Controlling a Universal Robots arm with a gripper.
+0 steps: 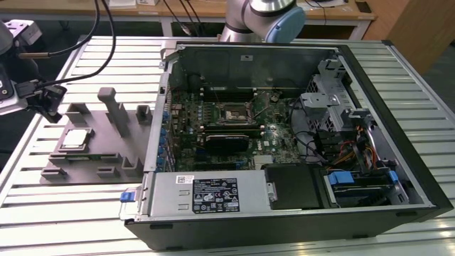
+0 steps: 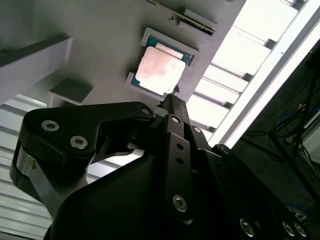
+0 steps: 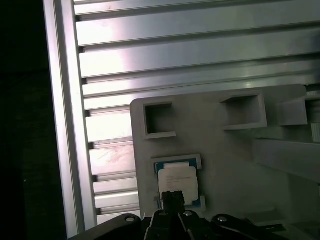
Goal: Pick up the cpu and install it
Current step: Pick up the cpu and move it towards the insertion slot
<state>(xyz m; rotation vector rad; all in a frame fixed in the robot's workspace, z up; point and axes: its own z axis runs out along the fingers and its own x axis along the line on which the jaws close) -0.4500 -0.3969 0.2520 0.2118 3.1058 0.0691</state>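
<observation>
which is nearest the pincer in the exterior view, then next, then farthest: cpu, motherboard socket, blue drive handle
1. cpu, in the grey fixture beside the pincer.
2. motherboard socket, inside the case.
3. blue drive handle, far on the exterior view's right.

Slatted metal table (image 1: 50, 213) (wooden desk (image 1: 71, 9) behind)

I log: slatted aluminium bench (image 1: 50, 213) carries a grey fixture (image 1: 106, 146) near one edge, open computer case (image 1: 284, 228) just beside.
</observation>
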